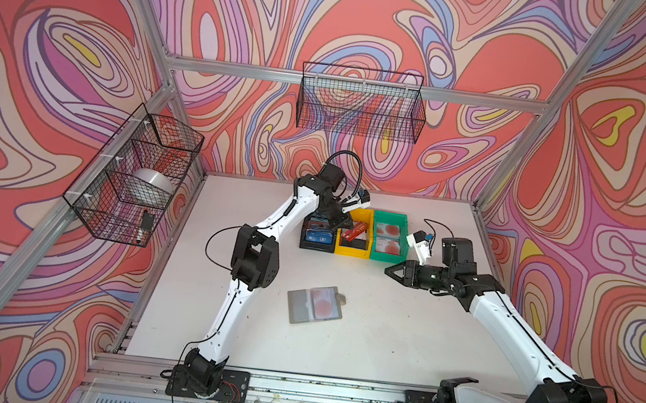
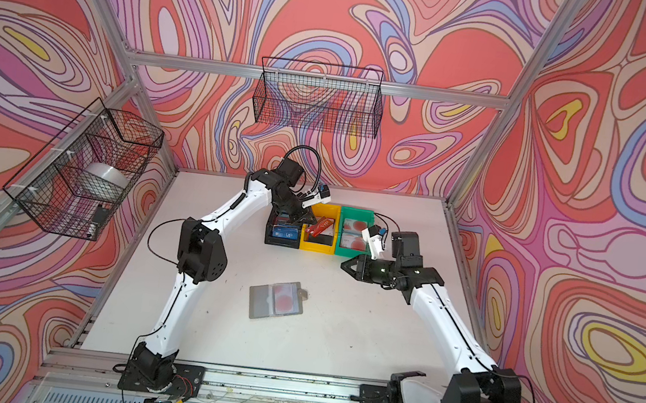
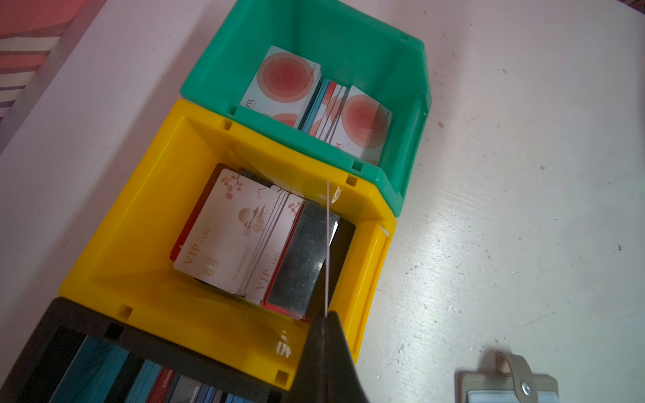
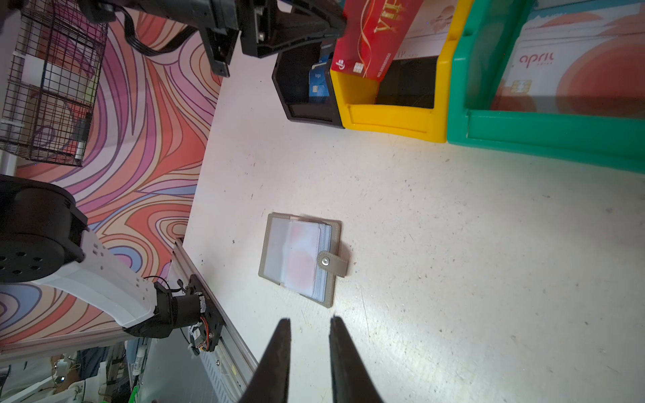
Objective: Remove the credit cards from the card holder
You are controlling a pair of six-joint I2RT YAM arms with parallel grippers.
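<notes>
Card holder (image 1: 315,305) on white tabletop (image 1: 400,342)

Both top views look down on the yellow bin (image 1: 352,251) from high up. The left wrist view sits close above it, the right wrist view farther off.

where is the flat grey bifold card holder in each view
top view: flat grey bifold card holder lies open, in front of the yellow plastic bin.
top view: card holder, same spot.
left wrist: only its snap-tab end shows, cut by the frame edge.
right wrist: card holder whole, between right tool and bin.
shared landmark: the yellow plastic bin.
</notes>
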